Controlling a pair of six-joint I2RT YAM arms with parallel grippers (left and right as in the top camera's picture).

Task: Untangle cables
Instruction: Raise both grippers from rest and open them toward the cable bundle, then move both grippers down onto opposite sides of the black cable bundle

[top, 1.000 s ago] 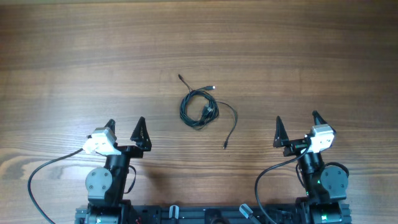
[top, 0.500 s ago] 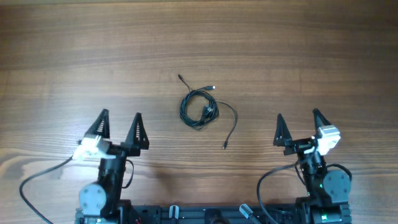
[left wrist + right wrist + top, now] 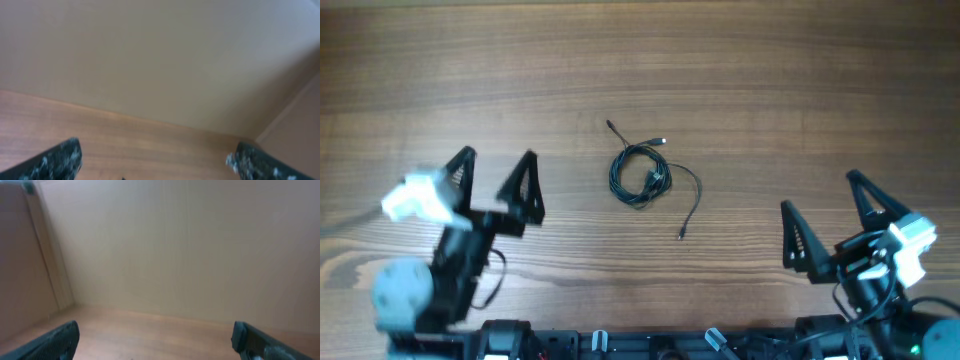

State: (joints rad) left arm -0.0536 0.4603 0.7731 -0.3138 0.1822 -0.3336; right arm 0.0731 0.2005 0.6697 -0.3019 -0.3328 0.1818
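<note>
The cables (image 3: pixel 656 178) lay in a small coil near the middle of the wooden table (image 3: pixel 770 80). One loose tail ran up-left from the coil and another curved down to its right, each ending in a tiny plug. My left gripper (image 3: pixel 498 155) hovered well off to the coil's left, jaws spread wide and holding nothing. My right gripper (image 3: pixel 820 190) hung well off to its right, likewise spread. My wrist cameras showed bare wood, a pale wall and my own fingertips (image 3: pixel 60 160).

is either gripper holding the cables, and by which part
Nothing is held: left gripper and right gripper both stand open, apart from the cables on the table.
</note>
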